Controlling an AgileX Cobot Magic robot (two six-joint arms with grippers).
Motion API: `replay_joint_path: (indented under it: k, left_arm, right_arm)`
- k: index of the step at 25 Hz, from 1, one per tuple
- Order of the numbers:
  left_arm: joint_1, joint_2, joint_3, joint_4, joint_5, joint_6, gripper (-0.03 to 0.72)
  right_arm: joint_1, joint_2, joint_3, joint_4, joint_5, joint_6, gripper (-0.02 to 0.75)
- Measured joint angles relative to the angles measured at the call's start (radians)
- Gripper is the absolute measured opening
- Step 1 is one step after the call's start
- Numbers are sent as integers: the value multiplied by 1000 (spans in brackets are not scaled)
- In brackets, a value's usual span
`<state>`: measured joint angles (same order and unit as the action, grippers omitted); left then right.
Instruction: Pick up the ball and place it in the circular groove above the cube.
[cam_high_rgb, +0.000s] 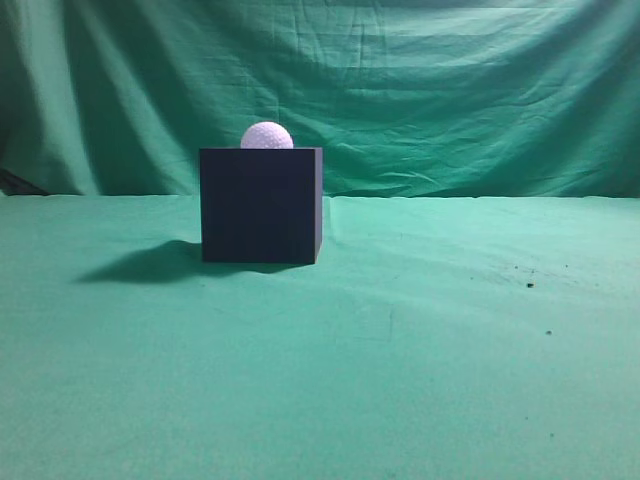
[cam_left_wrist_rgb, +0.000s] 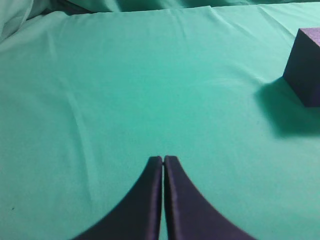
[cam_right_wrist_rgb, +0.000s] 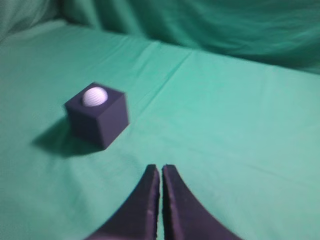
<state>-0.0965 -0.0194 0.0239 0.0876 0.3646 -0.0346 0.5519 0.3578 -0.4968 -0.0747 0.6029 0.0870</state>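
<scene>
The white dimpled ball (cam_high_rgb: 267, 135) rests in the top of the black cube (cam_high_rgb: 260, 205), which stands on the green cloth left of centre. In the right wrist view the ball (cam_right_wrist_rgb: 94, 96) sits on the cube (cam_right_wrist_rgb: 100, 120) well ahead and to the left of my right gripper (cam_right_wrist_rgb: 161, 168), which is shut and empty. My left gripper (cam_left_wrist_rgb: 163, 159) is shut and empty over bare cloth. A corner of the cube (cam_left_wrist_rgb: 306, 67) shows at the right edge of the left wrist view. Neither gripper shows in the exterior view.
Green cloth covers the table (cam_high_rgb: 400, 350) and hangs as a backdrop (cam_high_rgb: 450, 90) behind it. The cube casts a shadow (cam_high_rgb: 140, 265) to its left. A few dark specks (cam_high_rgb: 530, 283) lie on the cloth at the right.
</scene>
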Motion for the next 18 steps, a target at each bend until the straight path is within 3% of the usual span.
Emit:
replay_joint_path:
  k: [8,18]
  left_arm:
    - [0,0,0,0,0,0,0]
    - [0,0,0,0,0,0,0]
  right_arm:
    - [-290,-242,349,0,-272,10,0]
    - [-473,-363,523,48,-307,28,0]
